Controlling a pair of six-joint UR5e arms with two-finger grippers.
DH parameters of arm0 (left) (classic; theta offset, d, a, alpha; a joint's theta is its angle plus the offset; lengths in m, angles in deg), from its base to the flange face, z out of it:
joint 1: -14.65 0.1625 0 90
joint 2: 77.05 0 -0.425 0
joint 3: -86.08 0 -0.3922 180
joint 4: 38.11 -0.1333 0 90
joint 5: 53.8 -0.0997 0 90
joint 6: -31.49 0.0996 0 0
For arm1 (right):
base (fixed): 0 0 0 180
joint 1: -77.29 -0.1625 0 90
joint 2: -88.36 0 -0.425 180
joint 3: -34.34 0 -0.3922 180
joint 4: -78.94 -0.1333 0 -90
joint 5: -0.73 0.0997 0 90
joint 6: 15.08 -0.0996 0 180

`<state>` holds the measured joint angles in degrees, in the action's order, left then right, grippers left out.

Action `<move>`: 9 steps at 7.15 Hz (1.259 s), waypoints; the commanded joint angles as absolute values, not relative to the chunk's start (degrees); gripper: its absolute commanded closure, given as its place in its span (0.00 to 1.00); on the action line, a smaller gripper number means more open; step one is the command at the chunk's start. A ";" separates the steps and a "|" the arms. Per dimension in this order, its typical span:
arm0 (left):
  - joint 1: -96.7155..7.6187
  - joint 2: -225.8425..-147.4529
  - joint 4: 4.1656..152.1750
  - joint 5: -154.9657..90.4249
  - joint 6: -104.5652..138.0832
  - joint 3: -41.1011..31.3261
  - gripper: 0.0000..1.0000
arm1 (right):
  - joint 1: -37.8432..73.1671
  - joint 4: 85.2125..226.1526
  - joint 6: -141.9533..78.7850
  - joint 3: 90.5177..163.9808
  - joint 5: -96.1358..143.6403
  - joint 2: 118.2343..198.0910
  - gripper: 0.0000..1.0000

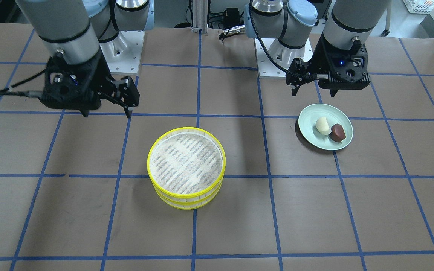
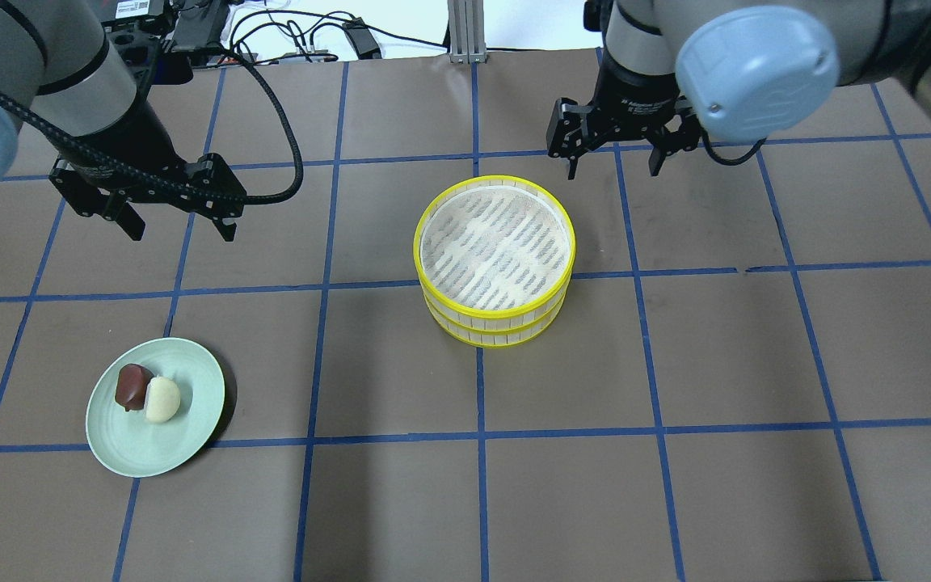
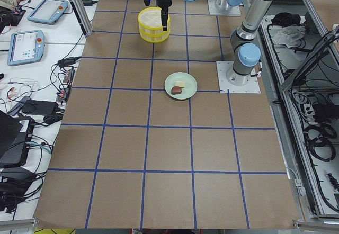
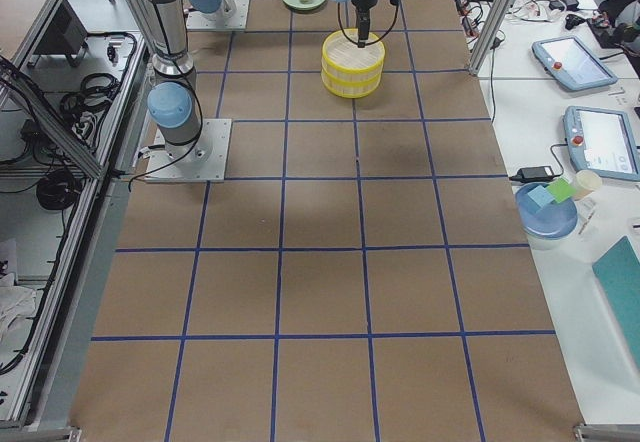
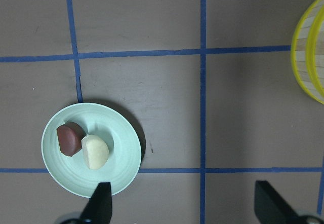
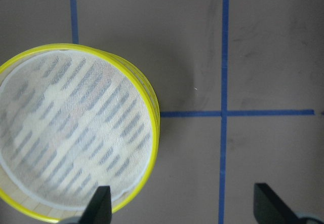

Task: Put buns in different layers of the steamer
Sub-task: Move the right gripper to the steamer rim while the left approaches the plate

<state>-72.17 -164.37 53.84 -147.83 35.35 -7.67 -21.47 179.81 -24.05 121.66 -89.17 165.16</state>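
Task at start, nothing picked. L gripper [image 2: 181, 228] and R gripper [image 2: 614, 166] both hung wide open, empty, above table [image 2: 756, 364]. White bun [image 2: 162, 399] touched brown bun [image 2: 132, 385] on green plate [image 2: 183, 453], L side. Top layer [image 2: 494, 183] sat stacked on bottom layer [image 2: 498, 336] mid-table, mesh bare. Next, prob.: L descends on a bun; the top layer must be unstacked to fill the bottom layer. Surface: brown paper w/ blue tape grid. Teach pendants [image 3: 25, 46] on side bench.
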 commanded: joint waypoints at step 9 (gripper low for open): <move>-58.04 -179.25 48.30 -153.73 41.77 -21.13 0.00 | -22.11 188.18 -23.87 127.42 -87.42 156.03 0.71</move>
